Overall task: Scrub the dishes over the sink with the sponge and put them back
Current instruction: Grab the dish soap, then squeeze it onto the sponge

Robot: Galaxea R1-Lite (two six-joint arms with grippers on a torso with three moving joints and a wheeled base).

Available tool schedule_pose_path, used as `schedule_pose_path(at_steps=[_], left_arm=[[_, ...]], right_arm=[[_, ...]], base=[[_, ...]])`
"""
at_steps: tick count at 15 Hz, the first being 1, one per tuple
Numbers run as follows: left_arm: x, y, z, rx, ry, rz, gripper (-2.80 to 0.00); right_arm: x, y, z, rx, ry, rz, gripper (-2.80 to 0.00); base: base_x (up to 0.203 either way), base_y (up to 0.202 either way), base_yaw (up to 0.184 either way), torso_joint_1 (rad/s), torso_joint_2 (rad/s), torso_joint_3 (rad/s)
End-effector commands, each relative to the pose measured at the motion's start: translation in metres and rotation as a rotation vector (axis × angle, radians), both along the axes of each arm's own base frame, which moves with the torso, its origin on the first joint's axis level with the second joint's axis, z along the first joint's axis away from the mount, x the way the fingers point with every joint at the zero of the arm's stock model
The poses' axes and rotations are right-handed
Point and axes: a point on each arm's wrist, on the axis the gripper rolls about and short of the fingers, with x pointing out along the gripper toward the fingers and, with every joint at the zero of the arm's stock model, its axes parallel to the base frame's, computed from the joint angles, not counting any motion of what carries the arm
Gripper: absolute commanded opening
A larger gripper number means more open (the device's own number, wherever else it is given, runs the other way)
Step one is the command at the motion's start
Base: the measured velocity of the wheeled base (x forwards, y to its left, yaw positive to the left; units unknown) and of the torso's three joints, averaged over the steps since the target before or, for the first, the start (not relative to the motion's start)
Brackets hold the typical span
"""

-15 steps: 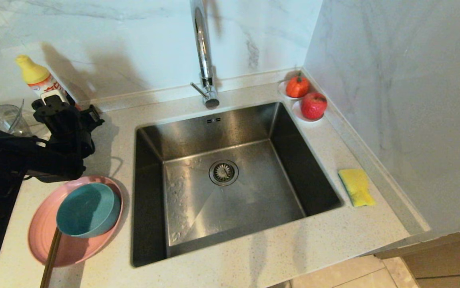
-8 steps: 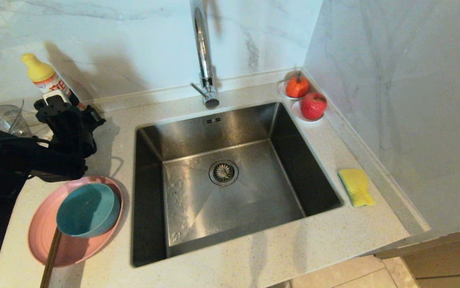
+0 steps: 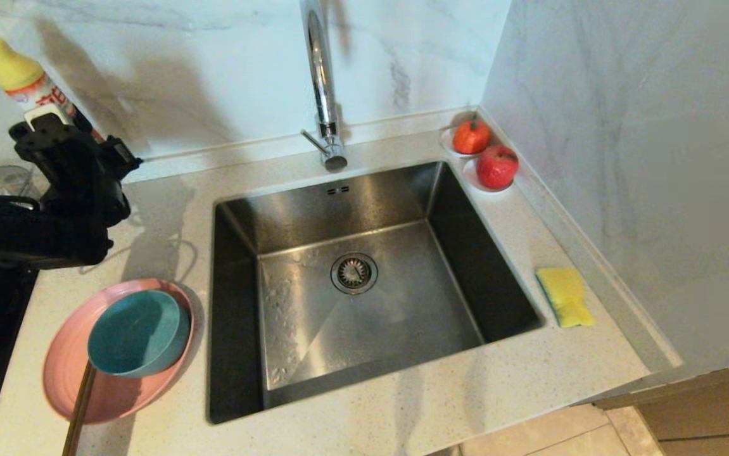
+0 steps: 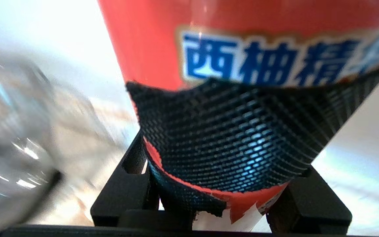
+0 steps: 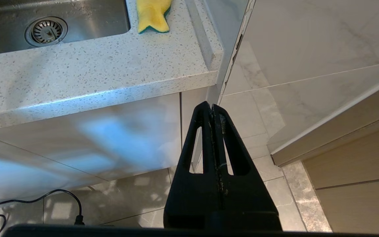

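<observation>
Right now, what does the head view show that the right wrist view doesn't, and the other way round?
Only the head view shows the left gripper shut on the detergent bottle, lifted off the counter, plus the pink plate, teal bowl, chopsticks and faucet.

Only the right wrist view shows the right gripper, shut, below the counter.

Both show the sponge, untouched, and the sink.

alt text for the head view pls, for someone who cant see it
The left gripper holds a yellow-capped detergent bottle raised above the counter left of the empty steel sink. Nearer, a teal bowl sits on a pink plate with chopsticks; a yellow sponge lies right of the sink.
</observation>
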Motion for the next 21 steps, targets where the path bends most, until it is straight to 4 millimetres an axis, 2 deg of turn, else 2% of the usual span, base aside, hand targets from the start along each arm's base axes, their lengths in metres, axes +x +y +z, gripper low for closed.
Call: schedule_pose_path(at_steps=[1, 6, 8, 12, 14, 15, 18, 21], left_arm=[[-0.049, -0.016, 0.068, 0.016, -0.098, -0.014, -2.8], [-0.128, -0.053, 0.132, 0.012, 0.002, -0.092, -2.8], [-0.165, -0.069, 0.151, 0.054, 0.034, -0.142, -2.8], [-0.241, -0.113, 0.18, 0.229, 0.098, -0.309, -2.8], [-0.271, -0.124, 0.182, 0.335, 0.145, -0.364, -2.8], [-0.279, -0.13, 0.181, 0.375, 0.162, -0.401, -2.8], [-0.292, -0.145, 0.177, 0.458, 0.175, -0.493, -2.8], [-0.308, -0.159, 0.162, 0.576, 0.24, -0.621, -2.8]], right_arm=[[0.0, 0.0, 0.0, 0.0, 0.001, 0.0, -2.8], [0.0, 0.0, 0.0, 0.0, -0.001, 0.0, -2.8], [0.0, 0.0, 0.0, 0.0, -0.001, 0.0, -2.8], [0.0, 0.0, 0.0, 0.0, 0.0, 0.0, -2.8], [0.0, 0.0, 0.0, 0.0, -0.001, 0.0, -2.8], [0.0, 0.0, 0.0, 0.0, -0.001, 0.0, -2.8], [0.0, 0.0, 0.0, 0.0, 0.0, 0.0, -2.8], [0.0, 0.0, 0.0, 0.0, -0.001, 0.0, -2.8]], base=[[0.0, 0.0, 0.0, 0.0, 0.0, 0.0], [0.0, 0.0, 0.0, 0.0, 0.0, 0.0], [0.0, 0.0, 0.0, 0.0, 0.0, 0.0], [0.0, 0.0, 0.0, 0.0, 0.0, 0.0], [0.0, 0.0, 0.0, 0.0, 0.0, 0.0], [0.0, 0.0, 0.0, 0.0, 0.0, 0.0], [0.0, 0.0, 0.0, 0.0, 0.0, 0.0], [0.0, 0.0, 0.0, 0.0, 0.0, 0.0]])
